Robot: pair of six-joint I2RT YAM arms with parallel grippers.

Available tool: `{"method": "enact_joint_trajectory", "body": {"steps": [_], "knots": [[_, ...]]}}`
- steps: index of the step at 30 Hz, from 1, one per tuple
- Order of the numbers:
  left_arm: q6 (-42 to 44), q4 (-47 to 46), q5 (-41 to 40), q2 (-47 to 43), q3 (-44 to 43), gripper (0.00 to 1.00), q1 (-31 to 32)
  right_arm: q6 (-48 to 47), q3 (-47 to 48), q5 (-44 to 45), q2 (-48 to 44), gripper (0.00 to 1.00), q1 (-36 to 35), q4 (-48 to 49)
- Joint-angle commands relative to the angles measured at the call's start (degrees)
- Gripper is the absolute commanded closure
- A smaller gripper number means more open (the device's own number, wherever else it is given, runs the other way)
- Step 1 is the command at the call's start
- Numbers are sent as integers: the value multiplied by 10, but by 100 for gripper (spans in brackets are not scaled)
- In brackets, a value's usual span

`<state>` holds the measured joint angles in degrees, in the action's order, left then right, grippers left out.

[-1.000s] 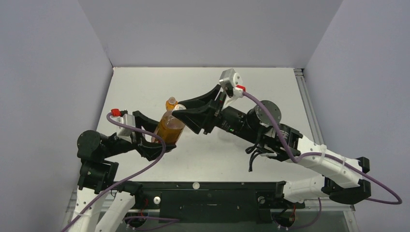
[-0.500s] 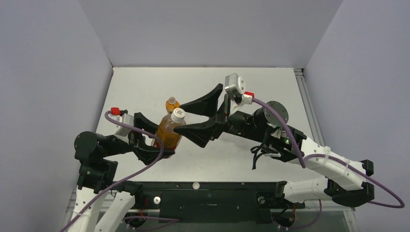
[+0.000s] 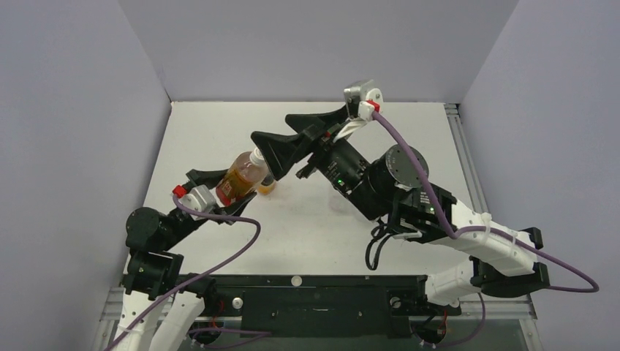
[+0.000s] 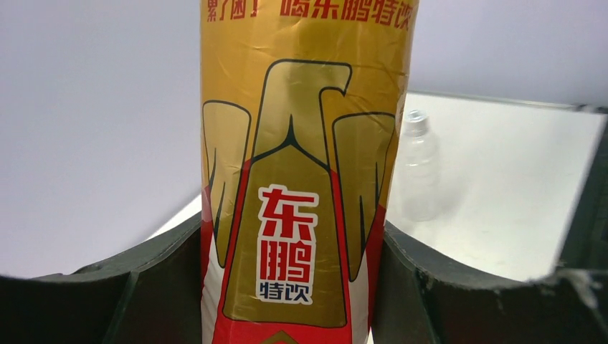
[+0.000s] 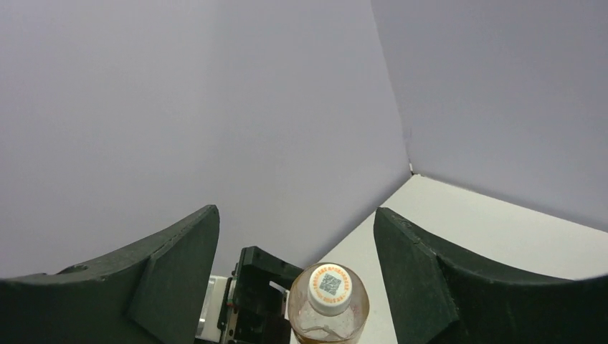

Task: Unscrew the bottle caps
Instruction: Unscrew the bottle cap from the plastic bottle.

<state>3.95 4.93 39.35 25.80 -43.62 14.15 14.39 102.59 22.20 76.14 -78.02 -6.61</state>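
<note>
Bottle cap (image 5: 326, 285), white, tops the orange bottle (image 4: 301, 143) that my left tool (image 4: 292, 279) clamps by its labelled body, tilted above the surface (image 3: 219, 131). My right tool (image 5: 295, 222) stands with jaws apart near the cap, not touching it. Farther off, a clear bottle (image 4: 417, 172) stands upright on the surface.

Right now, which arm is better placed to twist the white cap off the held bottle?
Right: the right gripper is open, facing the white cap; the left gripper is clamped around the orange bottle.
</note>
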Motion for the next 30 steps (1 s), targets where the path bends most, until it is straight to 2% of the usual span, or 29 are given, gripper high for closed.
{"method": "enact_joint_trajectory", "body": {"steps": [1,5,15,24,30], "knots": [[113,-25,-106,-6,4,100,-1,8,79,114,72,26,-11,-95],[119,-23,-130,-7,5,100,-1,27,103,128,114,29,-12,-97],[104,-19,-132,-12,10,100,-1,53,100,137,139,42,-2,-72],[96,-15,-132,-18,16,100,0,96,54,102,122,68,23,-42],[58,-14,-118,-14,11,100,-1,101,38,78,116,95,34,-36]]}}
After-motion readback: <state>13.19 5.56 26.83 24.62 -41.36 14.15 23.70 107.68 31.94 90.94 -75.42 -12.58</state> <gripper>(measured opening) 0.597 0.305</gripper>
